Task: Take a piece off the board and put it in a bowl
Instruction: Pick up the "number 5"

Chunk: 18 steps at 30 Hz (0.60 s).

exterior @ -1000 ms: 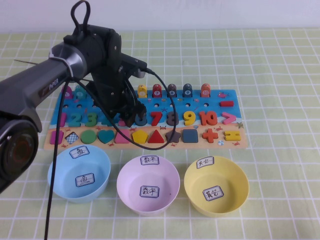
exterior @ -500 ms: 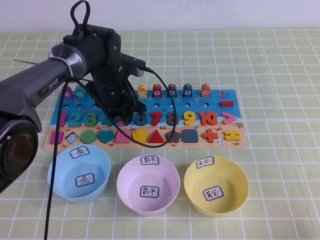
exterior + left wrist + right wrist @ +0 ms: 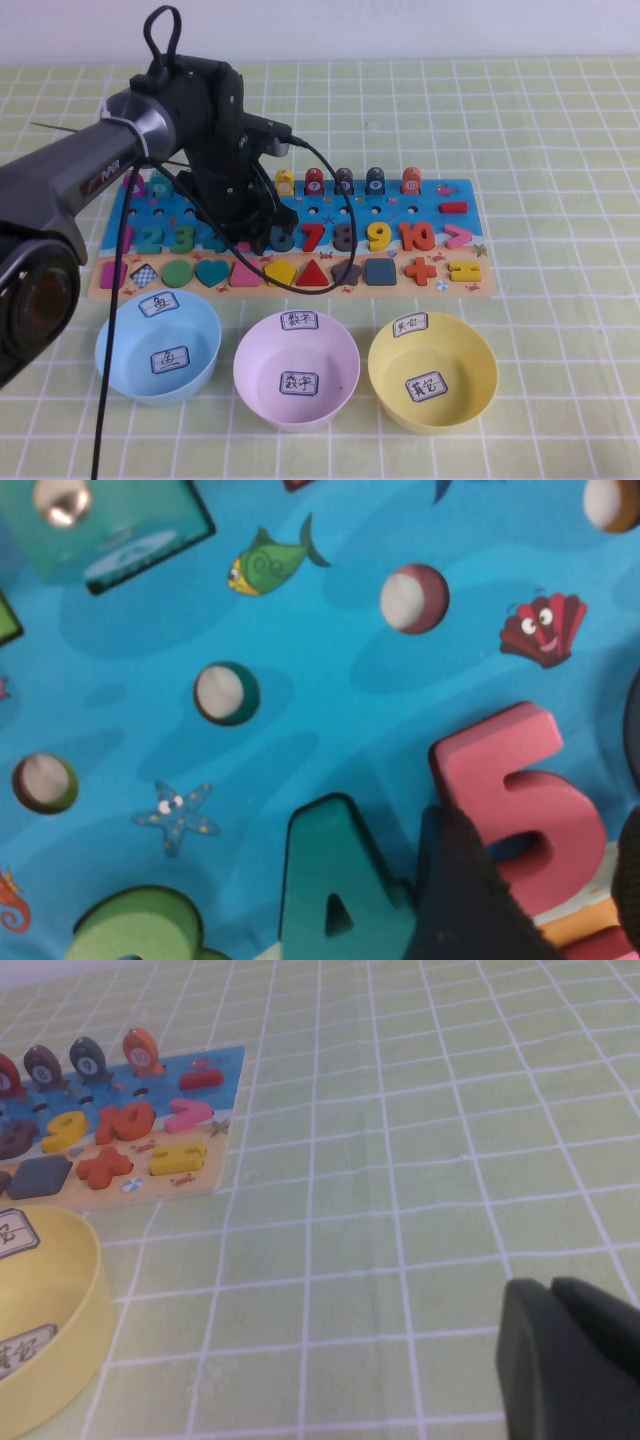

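The board (image 3: 440, 283) lies across the table, with the pale pink bowl (image 3: 296, 370) in front of its middle. My left gripper (image 3: 256, 238) is down on the number row between the 4 and the blue 6, covering the piece in the high view. The left wrist view shows the piece (image 3: 520, 800), a pink-red "5", on the blue board (image 3: 330, 680) with one dark finger (image 3: 455, 905) against its one side and the other finger at its opposite side; my left gripper (image 3: 540, 880) is shut on it. My right gripper (image 3: 570, 1360) hangs shut over bare cloth, right of the board.
A light blue bowl (image 3: 158, 347) and a yellow bowl (image 3: 432, 377) flank the pink one. A teal "4" (image 3: 340, 880) sits right beside the gripped piece. The left arm's black cable (image 3: 346, 215) loops over the board's middle. Green checked cloth covers the table.
The left gripper's jaws have narrowed onto the "5". The arm has shifted only slightly above the number row. Bowls and board have not moved.
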Motion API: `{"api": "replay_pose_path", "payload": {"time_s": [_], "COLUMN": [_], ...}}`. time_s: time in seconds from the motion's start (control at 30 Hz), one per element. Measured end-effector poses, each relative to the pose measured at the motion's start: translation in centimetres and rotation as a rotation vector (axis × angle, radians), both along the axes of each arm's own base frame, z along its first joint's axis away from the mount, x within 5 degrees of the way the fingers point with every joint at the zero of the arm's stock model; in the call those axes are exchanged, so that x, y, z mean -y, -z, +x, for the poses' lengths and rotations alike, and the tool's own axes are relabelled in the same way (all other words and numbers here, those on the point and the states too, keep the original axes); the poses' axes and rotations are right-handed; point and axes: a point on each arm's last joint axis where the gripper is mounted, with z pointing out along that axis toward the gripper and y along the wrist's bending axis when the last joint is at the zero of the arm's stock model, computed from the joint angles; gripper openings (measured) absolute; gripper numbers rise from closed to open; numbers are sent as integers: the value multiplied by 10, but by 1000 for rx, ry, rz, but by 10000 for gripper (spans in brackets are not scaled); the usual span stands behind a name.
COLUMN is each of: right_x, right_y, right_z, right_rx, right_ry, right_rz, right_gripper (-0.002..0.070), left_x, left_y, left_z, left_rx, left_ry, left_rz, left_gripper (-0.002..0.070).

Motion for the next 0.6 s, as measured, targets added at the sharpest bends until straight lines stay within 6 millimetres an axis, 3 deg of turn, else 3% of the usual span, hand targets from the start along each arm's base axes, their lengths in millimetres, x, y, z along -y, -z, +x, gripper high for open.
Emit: {"api": "replay_pose_path", "payload": {"time_s": [0.4, 0.6], "right_x": [0, 0], "right_y": [0, 0], "right_z": [0, 0], "right_rx": [0, 0], "right_ry": [0, 0], "right_rz": [0, 0], "right_gripper": [-18, -18], "left_x": [0, -1], "left_y": [0, 0], "left_z": [0, 0], "left_rx": [0, 2], "left_ry": [-2, -1], "left_rz": [0, 6], "left_gripper": [287, 242]}}
